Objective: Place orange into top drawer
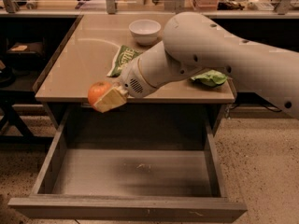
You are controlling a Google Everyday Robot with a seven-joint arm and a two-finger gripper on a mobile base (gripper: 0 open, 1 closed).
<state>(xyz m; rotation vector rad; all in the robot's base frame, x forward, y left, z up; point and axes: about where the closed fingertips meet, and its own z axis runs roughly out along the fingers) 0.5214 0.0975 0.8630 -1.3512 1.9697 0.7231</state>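
1. Firstly, on writing: pale lettering printed across a flat green snack bag [122,59], too blurred to read.
2. Lying on the tan-topped table [79,64], about midway back, partly behind the pale robot arm [210,55].
3. Further right, near the table's front right corner, a second crumpled green bag [212,78], half hidden by the arm, with no legible print.
4. At the back of the table, a small round white ceramic bowl [145,31], upright; contents not to be told from this angle.
5. Below the table, pulled well out, a wide shallow grey-brown top drawer [126,209]; flat bottom showing, with a small pale fleck near the middle.
6. Clamped between the beige fingers of the end effector [105,99]: a small round glossy orange [97,92], gripped from its right and lower side.
7. Held in the air at the table's front edge, left of centre, above the drawer's back left part and not inside it.
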